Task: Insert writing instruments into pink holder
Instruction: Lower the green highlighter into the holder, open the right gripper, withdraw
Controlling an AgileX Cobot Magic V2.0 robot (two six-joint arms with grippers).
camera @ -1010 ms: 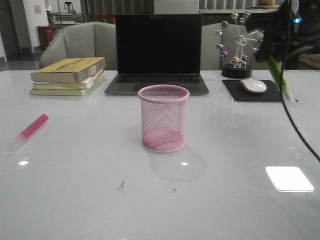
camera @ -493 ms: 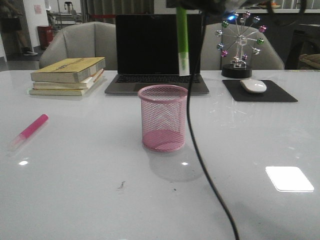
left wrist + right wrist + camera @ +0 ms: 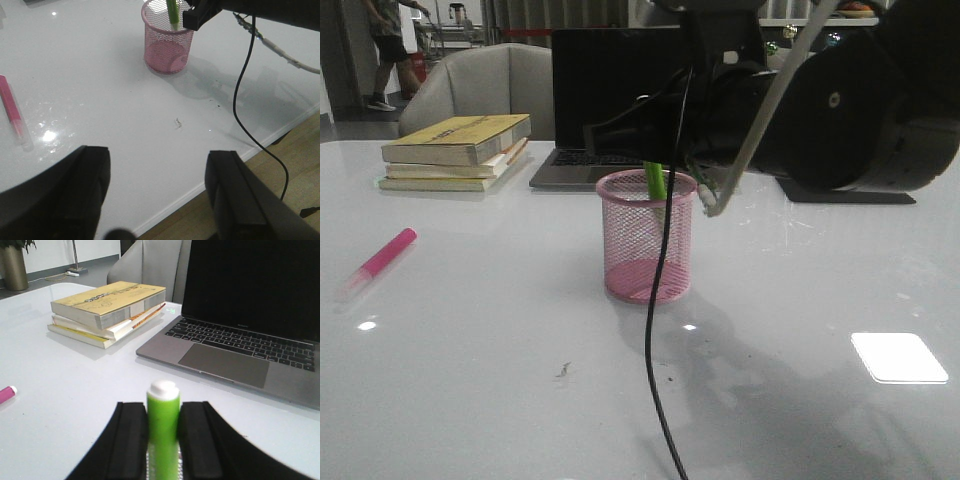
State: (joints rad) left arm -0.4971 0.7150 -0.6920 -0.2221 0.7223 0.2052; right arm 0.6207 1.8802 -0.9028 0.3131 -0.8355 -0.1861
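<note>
The pink holder stands upright mid-table, also seen from the left wrist. My right gripper hangs just above its rim, shut on the lime green marker, whose lower end dips inside the cup. From the right wrist, the green marker sits clamped between the black fingers, white end up. The magenta marker lies flat on the table at the far left, untouched. My left gripper is open and empty, held above the table's near edge.
A laptop stands open behind the cup, and a stack of books lies at the back left. The right arm's black cable hangs down in front of the cup. The table's front edge runs below the left gripper.
The right arm swung in from the right with the green marker, turned it upright over the cup, then lowered its end into the cup. The pink marker and cup stayed put.
</note>
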